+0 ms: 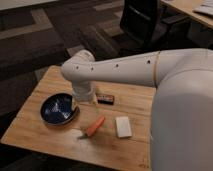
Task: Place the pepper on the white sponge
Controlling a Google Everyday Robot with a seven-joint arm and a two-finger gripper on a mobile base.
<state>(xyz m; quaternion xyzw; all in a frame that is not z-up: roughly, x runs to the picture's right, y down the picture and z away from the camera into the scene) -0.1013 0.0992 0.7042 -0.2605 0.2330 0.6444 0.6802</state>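
The orange-red pepper (95, 126) lies slantwise on the wooden table (40, 132), its stem end toward the front left. Just to its right, a small gap away, the white sponge (123, 126) lies flat. My white arm reaches in from the right and bends down at the wrist. The gripper (83, 100) hangs below it, above the table between the blue bowl and the dark box, behind the pepper. It is open and holds nothing; the wrist hides much of it.
A blue bowl (59, 108) sits at the table's left. A small dark box (105, 99) with a red mark lies behind the pepper. A black office chair (145, 22) and a desk corner (195, 10) stand beyond the table on dark carpet.
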